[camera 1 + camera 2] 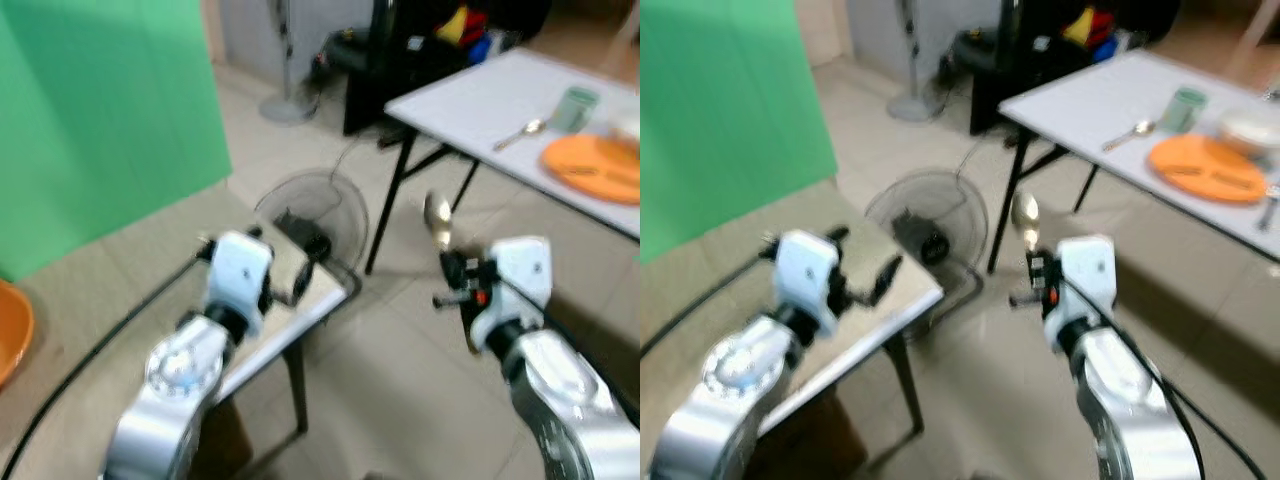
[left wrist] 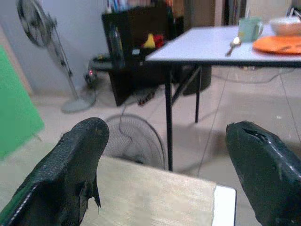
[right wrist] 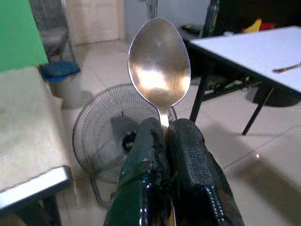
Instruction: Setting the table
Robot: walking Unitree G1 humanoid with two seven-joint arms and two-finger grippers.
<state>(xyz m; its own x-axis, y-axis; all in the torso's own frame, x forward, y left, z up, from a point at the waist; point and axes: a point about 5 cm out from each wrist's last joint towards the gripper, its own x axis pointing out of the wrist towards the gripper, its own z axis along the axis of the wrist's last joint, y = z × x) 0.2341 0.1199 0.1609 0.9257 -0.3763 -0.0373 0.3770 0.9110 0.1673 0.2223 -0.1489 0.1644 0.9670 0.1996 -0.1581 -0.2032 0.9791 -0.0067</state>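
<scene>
A metal spoon [image 3: 159, 70] stands upright, its bowl up, and my right gripper [image 3: 164, 136] is shut on its handle; in the head views that spoon [image 1: 437, 214] hangs in the air over the floor, between the two tables. My left gripper [image 1: 290, 275] is open with nothing between its fingers [image 2: 70, 169], over the corner of the near beige table [image 1: 150, 270]. On the far white table [image 1: 500, 100] at the right lie an orange plate [image 1: 592, 168], a second spoon [image 1: 520, 132], a green cup [image 1: 575, 108] and a white bowl [image 1: 1250, 128].
A floor fan [image 1: 315, 210] lies on the tiles between the tables. A standing fan [image 1: 285, 100] and a dark shelf unit [image 1: 420, 50] are at the back. A green screen [image 1: 100, 110] stands left; an orange dish [image 1: 10, 335] sits at the near table's left edge.
</scene>
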